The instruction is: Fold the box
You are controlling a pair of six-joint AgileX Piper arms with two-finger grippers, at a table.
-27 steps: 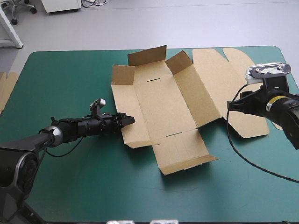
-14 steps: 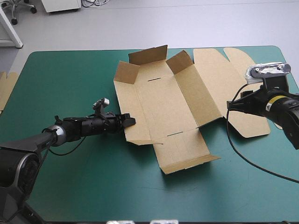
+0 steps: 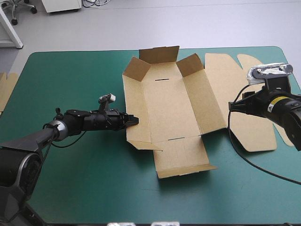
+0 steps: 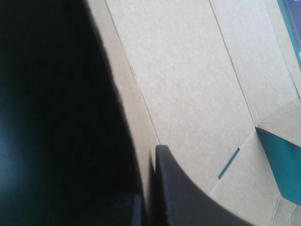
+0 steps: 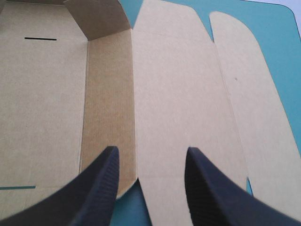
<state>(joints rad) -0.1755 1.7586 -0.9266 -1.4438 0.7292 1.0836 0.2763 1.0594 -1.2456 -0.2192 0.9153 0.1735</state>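
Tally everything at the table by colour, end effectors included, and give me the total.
Brown: 2 (the box, the spare board at the table's left edge)
Black: 2 (left end effector, right end effector)
Teal-green: 1 (the table cover)
Total: 5

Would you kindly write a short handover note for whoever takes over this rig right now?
Left gripper: shut on the outer edge of the left side panel of the brown cardboard box.
Right gripper: open, holding nothing, hovering over the box's right side where the side panel meets the lid.
Box: mid-table on the teal-green cover, mostly unfolded. The far-end flaps stand up, the side panels are only partly raised, and the near flap and lid lie flat.
Done: left panel grasped. Left: raise and tuck the walls.
Spare brown board shows at the table's left edge.
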